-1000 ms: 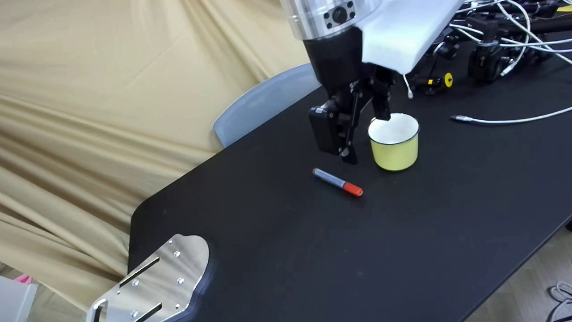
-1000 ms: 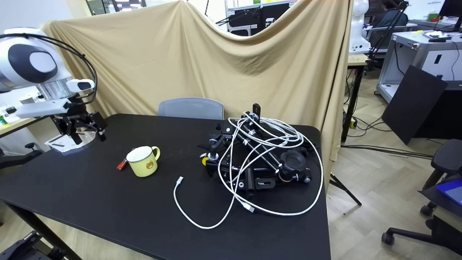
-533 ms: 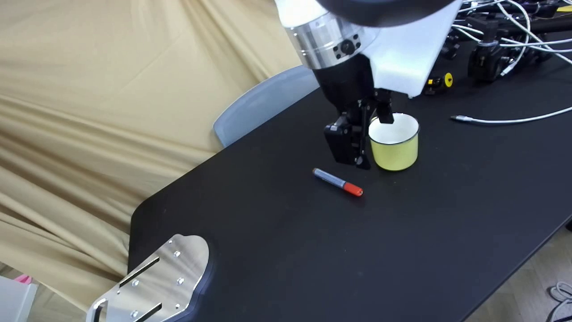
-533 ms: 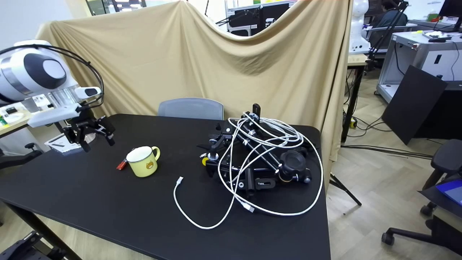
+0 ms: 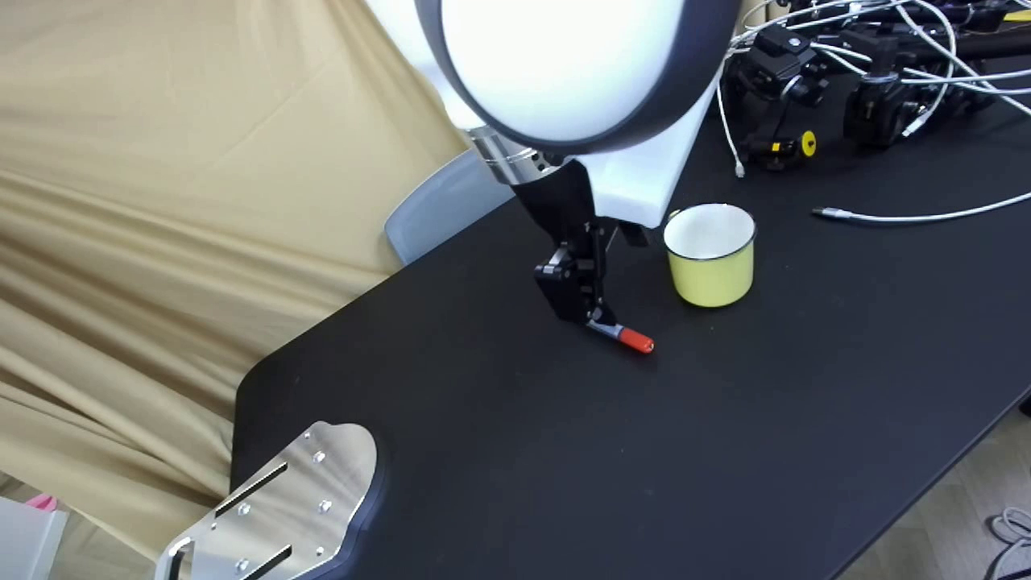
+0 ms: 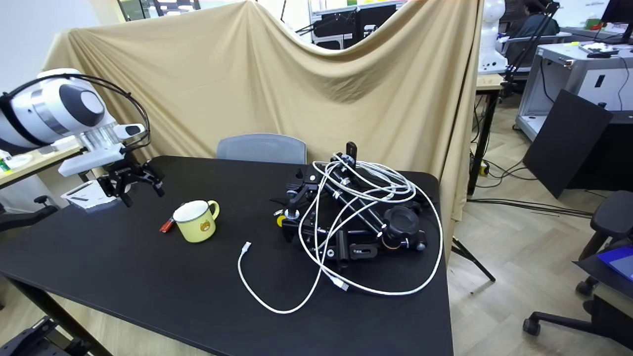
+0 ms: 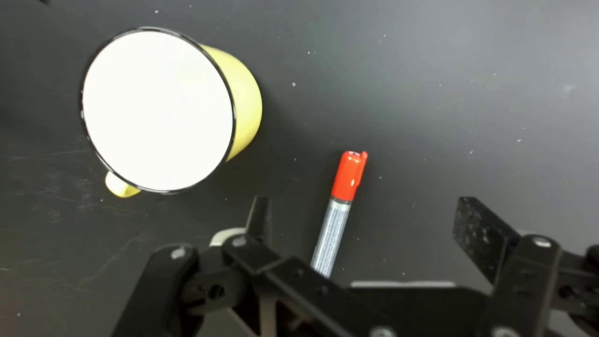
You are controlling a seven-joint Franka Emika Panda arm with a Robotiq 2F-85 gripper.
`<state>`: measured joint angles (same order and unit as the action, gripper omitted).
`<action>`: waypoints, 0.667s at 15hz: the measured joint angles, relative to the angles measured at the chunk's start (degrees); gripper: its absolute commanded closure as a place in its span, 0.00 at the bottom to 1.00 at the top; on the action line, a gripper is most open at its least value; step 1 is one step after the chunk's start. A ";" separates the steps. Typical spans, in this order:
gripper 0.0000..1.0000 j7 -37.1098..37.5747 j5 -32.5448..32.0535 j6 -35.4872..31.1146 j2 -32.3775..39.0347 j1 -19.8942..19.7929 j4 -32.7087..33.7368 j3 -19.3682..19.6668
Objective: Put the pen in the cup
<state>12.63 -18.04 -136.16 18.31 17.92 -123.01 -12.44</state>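
The pen lies flat on the black table, with a red cap and a grey-blue barrel. It shows in both exterior views [image 5: 632, 338] [image 6: 168, 225] and the wrist view [image 7: 340, 206]. The pale yellow-green cup [image 5: 713, 280] stands upright beside it, white inside. The cup also shows in an exterior view [image 6: 197, 228] and at upper left in the wrist view [image 7: 245, 107]. My gripper [image 5: 616, 278] is open and empty above the table, over the pen's barrel end, which it partly hides. It also shows in an exterior view [image 6: 144, 197]. In the wrist view the pen lies between the spread fingers [image 7: 364, 206], nearer the left one.
A white cable [image 6: 282, 311] and a heap of black tripod gear [image 6: 356, 222] lie on the table past the cup. A metal plate [image 5: 298, 499] sits at the table's other end. A grey chair [image 6: 262, 148] and a beige curtain [image 6: 296, 99] stand behind.
My open gripper has come lower and moved rightward in an exterior view, and now covers part of the pen in an exterior view. The pen and the cup have not moved.
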 measured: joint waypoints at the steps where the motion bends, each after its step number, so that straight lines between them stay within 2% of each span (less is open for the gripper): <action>1: 0.00 0.00 -0.02 0.24 1.22 0.48 1.44 0.38; 10: 0.00 0.02 7.16 0.33 9.58 1.01 10.08 1.29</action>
<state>12.65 -10.88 -135.83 27.89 18.92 -112.93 -11.15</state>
